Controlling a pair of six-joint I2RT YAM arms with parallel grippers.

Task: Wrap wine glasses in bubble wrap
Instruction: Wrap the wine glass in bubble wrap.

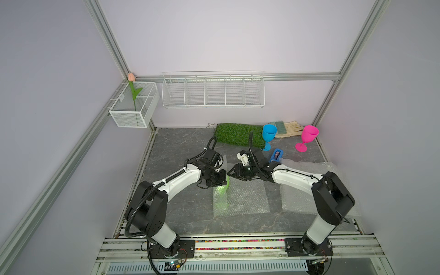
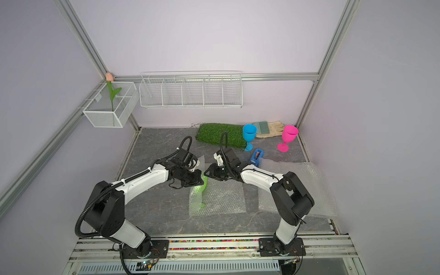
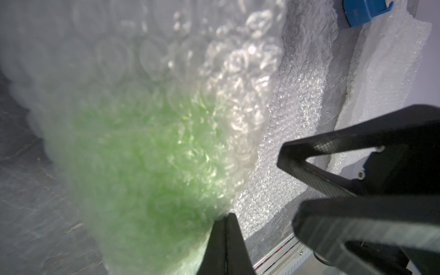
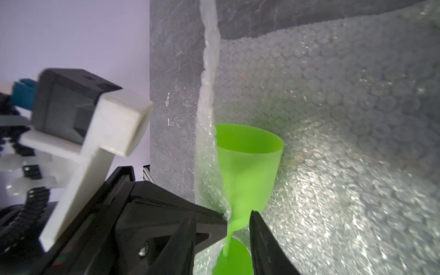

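Top view: tulip point(image 1: 135, 93) upright in mesh basket point(image 1: 128, 119).

The left end effector point(image 3: 225, 215) pinches the edge of the bubble wrap point(image 3: 166, 59), with the lime green goblet point(image 3: 142, 154) blurred behind it. The right end effector point(image 3: 287, 190) is near. Beyond lie more wrap and a blue tape dispenser point(image 3: 364, 12).

1. Lime green goblet point(image 4: 247, 166): lies on its side near the table's centre, bowl toward 12 o'clock, foot toward 6 o'clock.
2. Bubble-wrap sheet point(image 1: 245, 197): clear, spread beneath it; its 9 o'clock edge is raised over the goblet.
3. Sky blue goblet point(image 1: 269, 133): upright, 1 o'clock.
4. Hot pink goblet point(image 1: 308, 134): upright, 2 o'clock.
5. Further bubble wrap point(image 1: 296, 198): rumpled, 3 o'clock.
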